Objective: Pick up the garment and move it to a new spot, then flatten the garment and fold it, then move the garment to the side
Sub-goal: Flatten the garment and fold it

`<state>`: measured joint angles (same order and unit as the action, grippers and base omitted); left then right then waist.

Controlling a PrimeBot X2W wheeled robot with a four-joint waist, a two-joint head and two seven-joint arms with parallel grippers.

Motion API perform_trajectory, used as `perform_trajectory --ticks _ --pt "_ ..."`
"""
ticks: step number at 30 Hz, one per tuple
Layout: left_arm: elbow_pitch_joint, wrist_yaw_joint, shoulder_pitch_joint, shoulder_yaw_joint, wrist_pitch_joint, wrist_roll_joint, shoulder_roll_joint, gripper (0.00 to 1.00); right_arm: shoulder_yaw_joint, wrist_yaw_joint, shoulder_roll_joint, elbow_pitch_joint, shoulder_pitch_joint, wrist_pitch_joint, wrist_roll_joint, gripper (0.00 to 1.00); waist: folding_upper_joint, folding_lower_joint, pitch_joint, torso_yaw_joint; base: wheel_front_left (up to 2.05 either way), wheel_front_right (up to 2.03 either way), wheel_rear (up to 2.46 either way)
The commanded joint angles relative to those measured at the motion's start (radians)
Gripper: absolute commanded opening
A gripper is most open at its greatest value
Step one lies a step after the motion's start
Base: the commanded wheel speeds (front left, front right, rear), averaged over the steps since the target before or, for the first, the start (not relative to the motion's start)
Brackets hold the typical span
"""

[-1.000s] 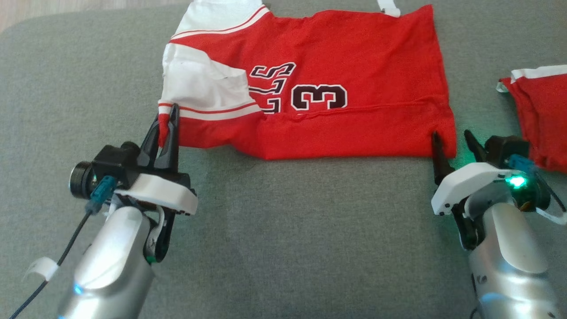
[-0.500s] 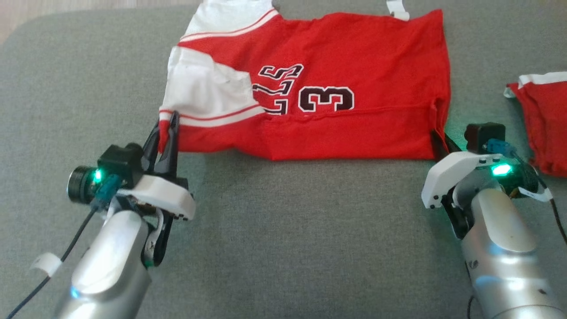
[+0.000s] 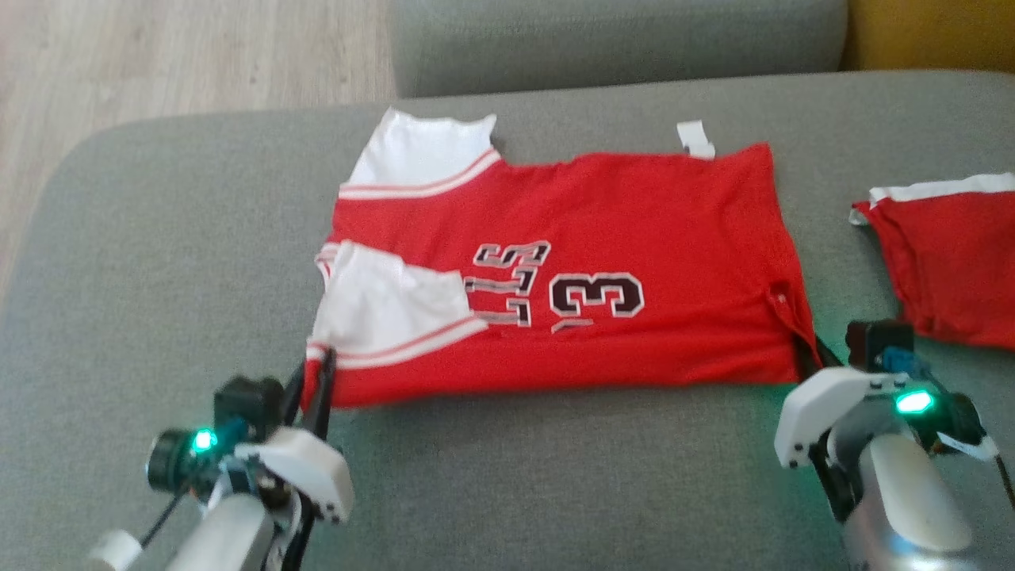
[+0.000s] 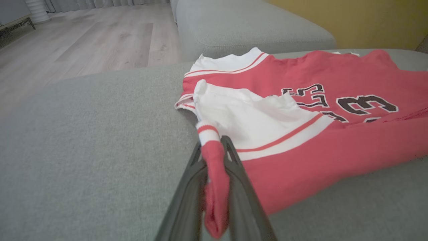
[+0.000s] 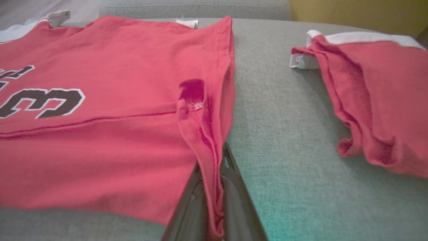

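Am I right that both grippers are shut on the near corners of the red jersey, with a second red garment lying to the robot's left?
Not quite: the second red garment lies to the robot's right of the red jersey, apart from it, as the head view shows. The left gripper and right gripper are indeed each shut on a near corner of it.
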<state>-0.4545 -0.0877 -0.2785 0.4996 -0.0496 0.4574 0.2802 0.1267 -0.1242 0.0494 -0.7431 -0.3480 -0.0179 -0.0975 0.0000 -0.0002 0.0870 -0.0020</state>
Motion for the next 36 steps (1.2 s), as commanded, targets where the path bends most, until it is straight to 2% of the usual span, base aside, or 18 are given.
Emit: perform_trajectory --ticks 1,8,12,17,18,20,27,31,36 --pt "0.02 -0.001 -0.007 -0.027 0.003 0.003 0.041 0.0 -0.035 -0.007 0.014 0.065 0.012 -0.016 0.016 0.0 0.0 0.0002 -0.03 -0.002 0.0 0.0 0.0" --pt "0.053 -0.019 0.074 -0.025 0.011 0.023 0.05 0.0 -0.072 -0.007 0.065 0.259 0.151 -0.125 0.111 0.0 0.0 0.0002 -0.055 0.001 0.0 0.0 0.0" --pt "0.07 -0.026 0.088 -0.02 0.017 0.027 0.049 0.0 -0.072 -0.007 0.065 0.366 0.213 -0.177 0.147 0.0 0.0 0.0002 -0.049 0.003 0.0 0.0 0.0" --pt "0.067 -0.023 0.079 -0.014 0.02 0.033 0.041 0.0 -0.061 -0.007 0.045 0.432 0.245 -0.2 0.16 0.0 0.0 0.0002 -0.03 0.002 0.0 0.0 0.0" --pt "0.063 -0.021 0.074 -0.012 0.021 0.033 0.04 0.1 -0.055 -0.007 0.04 0.442 0.244 -0.19 0.158 1.0 0.0 0.0002 -0.027 0.002 0.0 0.0 0.0" --pt "0.056 -0.023 0.06 -0.016 0.014 0.034 0.037 1.0 -0.056 -0.007 0.03 0.454 0.24 -0.173 0.158 1.0 0.0 0.0002 -0.017 0.004 0.0 0.0 0.0" --pt "0.077 -0.031 0.005 -0.052 -0.082 0.042 0.018 1.0 -0.077 -0.007 0.015 0.503 0.206 -0.008 0.185 1.0 0.0 0.0002 0.012 0.013 0.0 0.0 0.0" --pt "0.125 0.013 -0.055 -0.065 -0.174 0.03 0.019 1.0 -0.101 -0.007 0.006 0.509 0.173 0.121 0.21 1.0 0.0 0.0002 0.052 0.011 0.0 0.0 0.0" --pt "0.135 0.064 -0.182 -0.068 -0.157 0.015 0.054 1.0 -0.106 -0.007 0.003 0.494 0.125 0.176 0.205 1.0 0.0 0.0002 0.117 -0.009 0.0 0.0 0.0"
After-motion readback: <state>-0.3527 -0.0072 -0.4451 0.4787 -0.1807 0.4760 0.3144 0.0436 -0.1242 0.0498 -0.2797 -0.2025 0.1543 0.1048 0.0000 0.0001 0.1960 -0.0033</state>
